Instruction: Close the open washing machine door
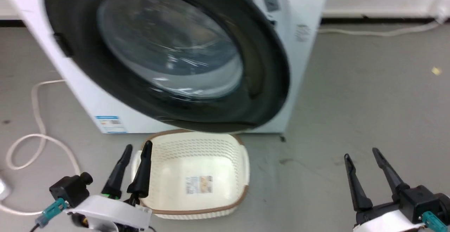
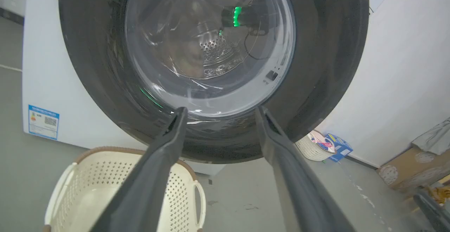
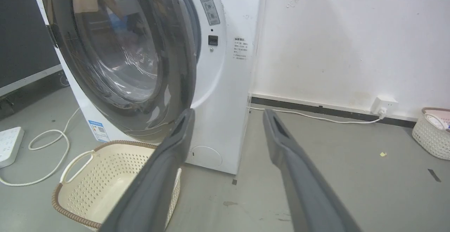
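Both tools sit low and empty. The left tool (image 1: pixel 137 145) has its fingers wide open at the left rim of the basket (image 1: pixel 197 151). The right tool (image 1: pixel 361 153) is spread as wide, over bare floor. Beyond and above them the door (image 1: pixel 168 49) is ajar, its right edge standing off the machine (image 1: pixel 88 98). I judge the right tool nearer that free edge.

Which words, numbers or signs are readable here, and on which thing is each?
No text can be read.
Blue sticker on the machine: blurred.
Warning label with triangle sign: words too small.
Small print below it: too small.
Label in the basket: blurred.
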Motion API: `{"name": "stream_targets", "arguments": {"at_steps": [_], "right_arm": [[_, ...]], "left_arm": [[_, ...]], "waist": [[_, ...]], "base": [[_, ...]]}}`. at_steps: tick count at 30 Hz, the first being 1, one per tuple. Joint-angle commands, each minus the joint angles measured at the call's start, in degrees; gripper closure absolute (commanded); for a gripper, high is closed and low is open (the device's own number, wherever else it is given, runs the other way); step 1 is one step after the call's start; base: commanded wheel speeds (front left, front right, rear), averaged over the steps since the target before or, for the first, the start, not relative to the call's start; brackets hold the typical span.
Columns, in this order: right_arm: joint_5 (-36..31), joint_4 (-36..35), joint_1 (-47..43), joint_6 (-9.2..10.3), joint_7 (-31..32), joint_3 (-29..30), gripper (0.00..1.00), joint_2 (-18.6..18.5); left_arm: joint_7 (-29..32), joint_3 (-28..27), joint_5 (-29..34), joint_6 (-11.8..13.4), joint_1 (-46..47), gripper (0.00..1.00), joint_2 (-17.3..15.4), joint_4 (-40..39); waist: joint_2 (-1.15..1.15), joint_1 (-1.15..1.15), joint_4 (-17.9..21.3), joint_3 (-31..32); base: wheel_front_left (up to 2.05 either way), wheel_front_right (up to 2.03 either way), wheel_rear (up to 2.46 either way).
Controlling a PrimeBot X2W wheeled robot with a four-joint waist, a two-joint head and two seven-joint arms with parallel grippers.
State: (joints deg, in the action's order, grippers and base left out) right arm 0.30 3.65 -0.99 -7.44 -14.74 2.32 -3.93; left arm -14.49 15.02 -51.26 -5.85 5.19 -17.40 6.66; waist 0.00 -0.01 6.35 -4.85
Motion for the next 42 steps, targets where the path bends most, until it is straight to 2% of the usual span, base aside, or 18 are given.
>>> {"name": "stream_targets", "arguments": {"at_steps": [1,6,9,13,18,19,20,27,32,37,42], "right_arm": [[0.0,-0.33,-0.69,-0.05,-0.26,-0.27,0.0,-0.44],[0.49,-0.63,-1.31,-0.05,-0.26,-1.68,0.0,-0.91],[0.85,-0.58,-1.45,-0.05,-0.26,-3.12,0.0,-1.3],[1.54,-0.35,-2.05,-0.05,-0.26,-4.35,0.0,-1.65],[2.59,-0.23,-2.18,-0.05,-0.26,-5.82,0.0,-2.2],[2.95,-0.39,-1.91,-0.05,-0.26,-6.32,0.59,-2.5],[3.21,-0.69,-1.47,-0.05,-0.26,-6.87,1.0,-2.9],[6.69,-0.3,5.38,-0.05,0.56,-11.42,1.0,-7.92],[10.25,1.59,14.25,-0.05,3.71,-15.02,1.0,-13.96],[13.35,5.46,24.17,-0.05,7.29,-15.77,1.0,-19.67],[15.81,9.45,30.56,-0.05,9.04,-15.03,1.0,-22.71]], "left_arm": [[-0.38,-0.46,2.76,0.63,-0.72,0.0,0.05,-0.15],[-0.49,-6.7,22.21,5.18,-3.66,0.0,1.98,-3.51],[-0.5,-8.8,30.55,6.39,-6.75,0.0,3.32,-5.25],[-0.5,-9.71,38.64,6.88,-10.04,0.0,4.62,-7.7],[-0.5,-10.11,43.59,6.59,-12.25,0.0,6.12,-9.1],[-0.51,-10.0,44.14,6.33,-12.27,0.0,6.36,-9.19],[-0.51,-9.98,44.57,6.12,-12.15,0.0,6.61,-9.28],[-0.51,-9.2,47.0,4.8,-9.13,0.0,8.17,-9.52],[-0.51,-8.98,47.59,4.5,-6.21,0.0,9.72,-10.04],[-0.51,-9.09,47.01,4.02,-3.55,0.0,11.44,-9.78],[-0.51,-8.85,47.26,3.62,-1.78,0.0,12.34,-9.76]], "waist": [[0.0,0.01,-3.85,2.96],[0.0,0.01,-6.97,4.45],[0.0,0.01,-7.97,4.86],[0.0,0.01,-9.46,5.16],[0.0,0.01,-11.26,4.91],[0.0,0.01,-11.71,4.52],[0.0,0.01,-12.08,4.0],[0.0,0.01,-14.98,-1.75],[0.0,0.01,-17.37,-6.93],[0.0,0.01,-19.47,-11.15],[0.0,0.01,-20.86,-13.41]], "base": [[0.0,0.0,0.0],[0.0,0.0,0.0],[0.0,0.0,0.0],[0.0,0.0,0.0],[0.0,0.0,0.0],[0.0,0.0,0.0],[0.0,0.0,0.0],[0.0,0.0,0.0],[0.0,0.0,0.0],[0.0,0.0,0.0],[0.0,0.0,0.0]]}}
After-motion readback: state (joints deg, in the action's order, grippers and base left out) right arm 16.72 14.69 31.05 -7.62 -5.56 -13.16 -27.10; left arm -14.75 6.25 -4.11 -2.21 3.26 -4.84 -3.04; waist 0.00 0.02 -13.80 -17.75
